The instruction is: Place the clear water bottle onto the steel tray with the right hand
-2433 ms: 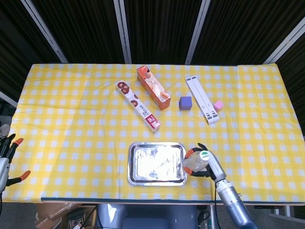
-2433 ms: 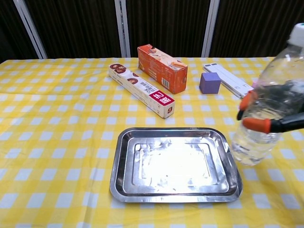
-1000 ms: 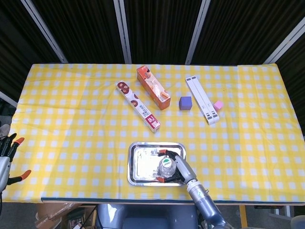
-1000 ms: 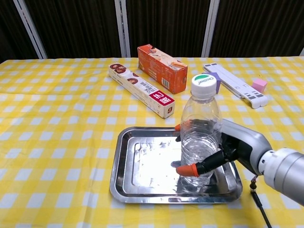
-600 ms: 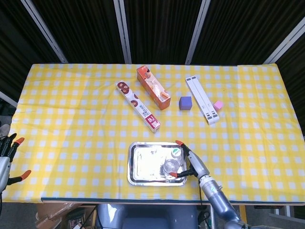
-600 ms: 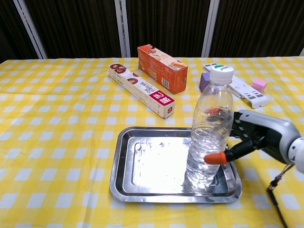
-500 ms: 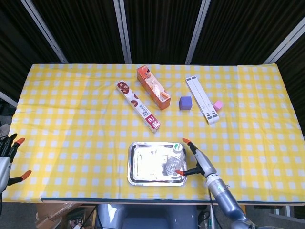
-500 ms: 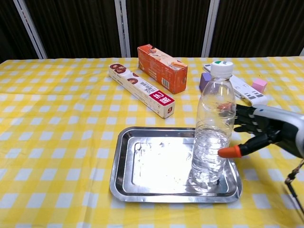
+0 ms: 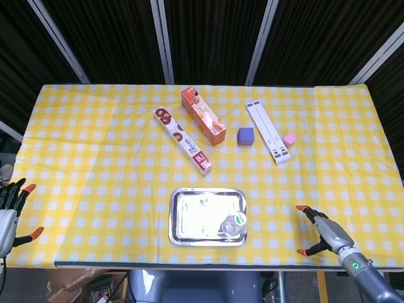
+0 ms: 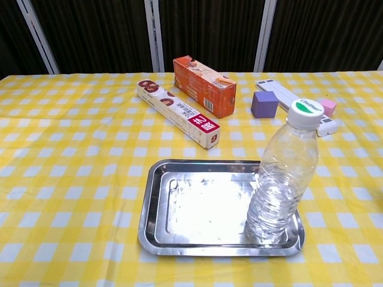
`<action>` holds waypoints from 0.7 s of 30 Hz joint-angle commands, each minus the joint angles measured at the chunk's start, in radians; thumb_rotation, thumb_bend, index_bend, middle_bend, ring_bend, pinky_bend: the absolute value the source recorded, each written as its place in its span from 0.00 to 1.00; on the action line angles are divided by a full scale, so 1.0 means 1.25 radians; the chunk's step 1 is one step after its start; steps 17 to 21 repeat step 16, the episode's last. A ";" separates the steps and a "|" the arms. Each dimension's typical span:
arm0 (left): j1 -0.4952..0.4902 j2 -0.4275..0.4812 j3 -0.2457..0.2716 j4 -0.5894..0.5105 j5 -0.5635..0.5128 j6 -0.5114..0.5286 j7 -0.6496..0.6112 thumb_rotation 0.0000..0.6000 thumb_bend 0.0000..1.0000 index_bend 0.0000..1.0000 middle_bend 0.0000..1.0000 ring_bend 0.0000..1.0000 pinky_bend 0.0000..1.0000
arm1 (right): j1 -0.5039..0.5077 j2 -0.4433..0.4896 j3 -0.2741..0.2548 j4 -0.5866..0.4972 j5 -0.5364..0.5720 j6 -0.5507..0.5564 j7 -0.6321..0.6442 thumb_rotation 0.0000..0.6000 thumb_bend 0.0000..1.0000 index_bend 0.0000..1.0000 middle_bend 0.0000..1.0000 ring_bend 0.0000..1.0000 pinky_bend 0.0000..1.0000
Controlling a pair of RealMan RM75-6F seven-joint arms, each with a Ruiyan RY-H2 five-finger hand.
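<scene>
The clear water bottle (image 10: 284, 179) with a white and green cap stands upright in the right front corner of the steel tray (image 10: 197, 203). From above the bottle (image 9: 234, 225) shows at the tray's (image 9: 199, 214) lower right. My right hand (image 9: 323, 237) is off to the right of the tray near the table's front edge, fingers spread and holding nothing, well apart from the bottle. It is out of the chest view. My left hand (image 9: 11, 214) hangs past the table's left edge with fingers apart, empty.
Behind the tray lie a long wrap box (image 10: 178, 113), an orange carton (image 10: 204, 85), a purple cube (image 10: 264, 103), a white power strip (image 9: 267, 132) and a small pink block (image 9: 289, 139). A yellow checked cloth covers the table.
My right hand carried the bottle left over the tray, set it down, let go and pulled away to the right. The bottle now stands alone, leaning slightly less toward the centre.
</scene>
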 commanded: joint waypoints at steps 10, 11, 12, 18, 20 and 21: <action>-0.001 -0.004 0.001 0.005 0.003 0.001 0.010 1.00 0.19 0.11 0.00 0.00 0.00 | -0.193 -0.367 0.017 0.404 -0.247 0.612 -0.358 1.00 0.00 0.00 0.00 0.00 0.00; -0.001 -0.004 0.000 0.006 0.003 0.000 0.012 1.00 0.19 0.11 0.00 0.00 0.00 | -0.196 -0.371 0.019 0.409 -0.240 0.613 -0.371 1.00 0.00 0.00 0.00 0.00 0.00; -0.002 -0.005 -0.001 0.007 -0.001 -0.002 0.013 1.00 0.19 0.11 0.00 0.00 0.00 | -0.202 -0.375 0.024 0.405 -0.223 0.613 -0.392 1.00 0.00 0.00 0.00 0.00 0.00; -0.005 -0.009 -0.006 0.008 -0.019 -0.009 0.020 1.00 0.19 0.11 0.00 0.00 0.00 | -0.208 -0.364 0.025 0.372 -0.197 0.599 -0.438 1.00 0.00 0.00 0.00 0.00 0.00; -0.005 -0.009 -0.006 0.008 -0.019 -0.009 0.020 1.00 0.19 0.11 0.00 0.00 0.00 | -0.208 -0.364 0.025 0.372 -0.197 0.599 -0.438 1.00 0.00 0.00 0.00 0.00 0.00; -0.005 -0.009 -0.006 0.008 -0.019 -0.009 0.020 1.00 0.19 0.11 0.00 0.00 0.00 | -0.208 -0.364 0.025 0.372 -0.197 0.599 -0.438 1.00 0.00 0.00 0.00 0.00 0.00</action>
